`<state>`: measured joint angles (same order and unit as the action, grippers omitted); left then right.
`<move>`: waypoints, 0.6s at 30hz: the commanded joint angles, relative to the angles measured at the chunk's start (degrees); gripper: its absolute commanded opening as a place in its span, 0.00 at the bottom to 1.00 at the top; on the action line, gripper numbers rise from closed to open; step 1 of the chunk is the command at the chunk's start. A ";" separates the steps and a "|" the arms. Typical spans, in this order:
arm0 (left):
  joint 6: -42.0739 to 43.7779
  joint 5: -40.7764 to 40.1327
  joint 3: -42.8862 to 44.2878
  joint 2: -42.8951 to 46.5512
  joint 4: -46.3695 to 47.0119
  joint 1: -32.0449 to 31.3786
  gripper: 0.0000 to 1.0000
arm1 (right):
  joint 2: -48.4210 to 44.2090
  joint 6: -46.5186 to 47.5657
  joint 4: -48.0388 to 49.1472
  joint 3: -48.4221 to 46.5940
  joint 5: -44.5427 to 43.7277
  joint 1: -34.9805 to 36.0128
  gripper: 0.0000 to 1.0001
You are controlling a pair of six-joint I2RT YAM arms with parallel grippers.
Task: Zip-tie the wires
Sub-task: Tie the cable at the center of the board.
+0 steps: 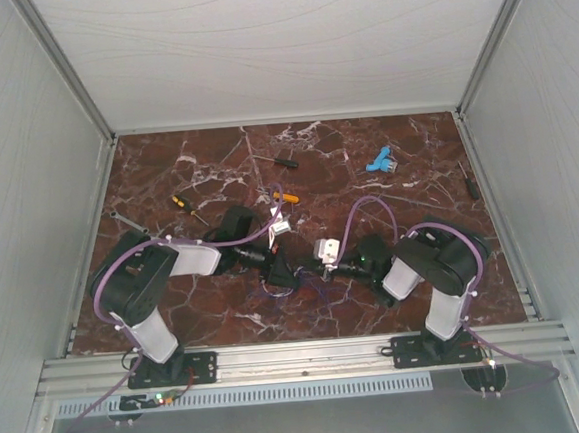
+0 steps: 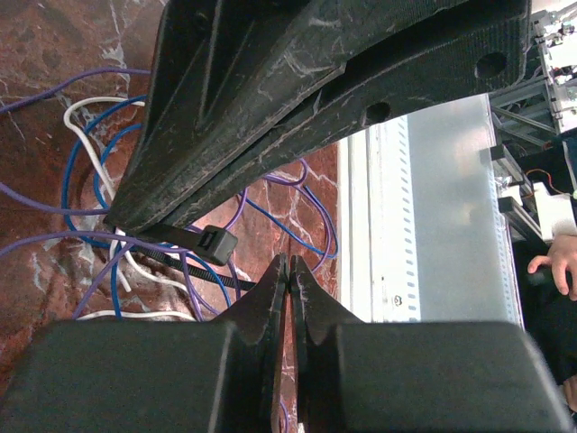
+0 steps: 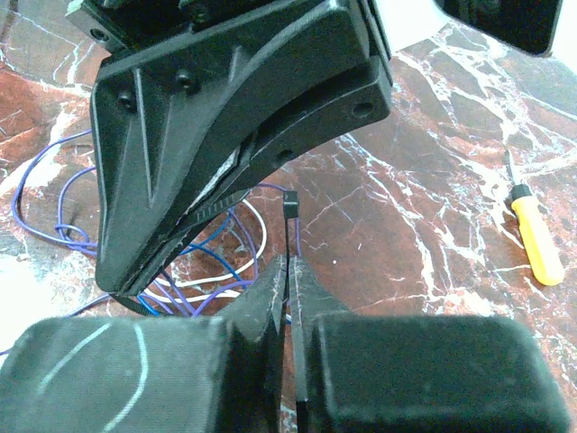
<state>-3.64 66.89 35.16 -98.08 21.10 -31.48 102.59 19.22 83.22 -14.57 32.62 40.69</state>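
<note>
You have an orange-handled screwdriver [image 1: 180, 202] on the red marble counter [image 1: 383, 134], with a black screwdriver [image 1: 283, 161] and a blue plastic piece [image 1: 377, 159] farther back.

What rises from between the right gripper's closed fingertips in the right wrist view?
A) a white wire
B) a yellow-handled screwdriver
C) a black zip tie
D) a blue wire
C: a thin black zip tie stands up out of the shut right gripper and ends in its square head. The wires lie behind it on the marble table, and the yellow-handled screwdriver lies off to the side.
</note>
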 commanded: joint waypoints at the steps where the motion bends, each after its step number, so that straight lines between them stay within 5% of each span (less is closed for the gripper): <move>1: 1.08 1.38 1.32 -0.28 1.15 0.12 0.00 | -1.29 2.94 10.04 1.10 0.24 0.55 0.00; 18: 1.98 1.19 2.66 -2.12 -1.18 0.15 0.00 | -2.31 3.93 9.95 1.72 -0.74 1.63 0.00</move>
<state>-3.14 66.89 35.51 -99.68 19.38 -31.51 101.54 20.29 83.24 -13.56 31.66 41.67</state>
